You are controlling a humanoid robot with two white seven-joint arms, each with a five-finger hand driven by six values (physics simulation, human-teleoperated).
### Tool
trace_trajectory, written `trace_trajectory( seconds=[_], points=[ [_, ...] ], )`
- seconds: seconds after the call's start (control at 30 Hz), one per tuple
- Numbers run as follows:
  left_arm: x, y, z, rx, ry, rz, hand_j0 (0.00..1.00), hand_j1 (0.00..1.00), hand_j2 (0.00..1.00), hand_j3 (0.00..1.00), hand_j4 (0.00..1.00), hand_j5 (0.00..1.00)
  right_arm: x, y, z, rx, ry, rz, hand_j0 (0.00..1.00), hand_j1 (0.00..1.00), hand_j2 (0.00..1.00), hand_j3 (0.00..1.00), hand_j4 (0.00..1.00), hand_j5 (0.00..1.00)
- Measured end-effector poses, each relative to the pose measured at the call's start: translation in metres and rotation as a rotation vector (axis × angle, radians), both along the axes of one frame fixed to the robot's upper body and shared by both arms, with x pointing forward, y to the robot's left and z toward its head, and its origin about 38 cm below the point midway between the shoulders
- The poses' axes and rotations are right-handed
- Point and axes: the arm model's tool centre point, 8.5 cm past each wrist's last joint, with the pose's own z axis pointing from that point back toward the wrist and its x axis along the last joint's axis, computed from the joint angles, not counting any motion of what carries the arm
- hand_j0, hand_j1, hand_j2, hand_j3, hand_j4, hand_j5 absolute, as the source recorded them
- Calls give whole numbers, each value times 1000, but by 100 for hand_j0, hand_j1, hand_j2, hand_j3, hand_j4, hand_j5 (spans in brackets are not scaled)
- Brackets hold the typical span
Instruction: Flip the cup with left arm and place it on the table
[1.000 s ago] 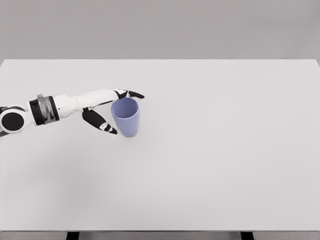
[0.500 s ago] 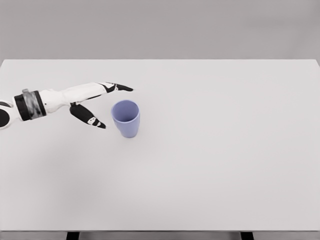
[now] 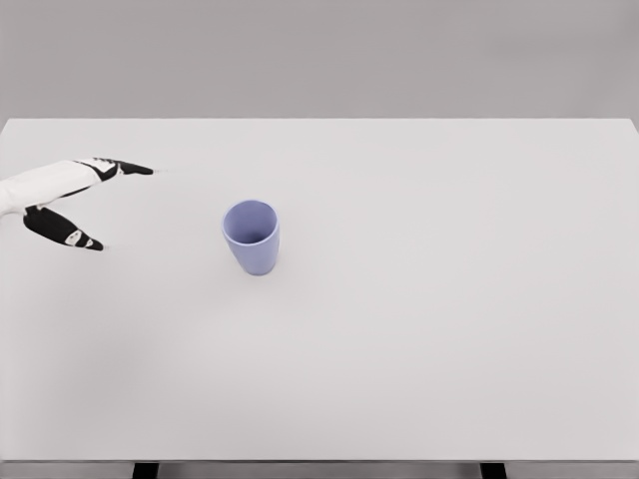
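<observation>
A lavender-blue cup (image 3: 252,237) stands upright on the white table (image 3: 419,299), mouth up, left of the middle. My left hand (image 3: 118,205) shows at the far left edge, well apart from the cup. Its fingers (image 3: 125,168) are stretched out and the thumb (image 3: 65,232) is spread away below them; it holds nothing. Most of the left arm is cut off by the picture's edge. The right arm is out of view.
The table's far edge (image 3: 319,120) runs across the top against a grey wall. Its near edge (image 3: 319,461) lies along the bottom, with two dark legs showing under it.
My left hand has let go of the cup and drawn back to the left, from beside the cup to the picture's edge. The cup has stayed upright in place.
</observation>
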Motion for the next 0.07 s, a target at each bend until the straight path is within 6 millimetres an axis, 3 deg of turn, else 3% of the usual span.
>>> trace_trajectory(
  seconds=[0.07],
  points=[
    [-3,10,1,14,-3,18,100,100,100,100,100,100,0,0,0,0,0,0,100,100,100,100,100,100]
  ],
)
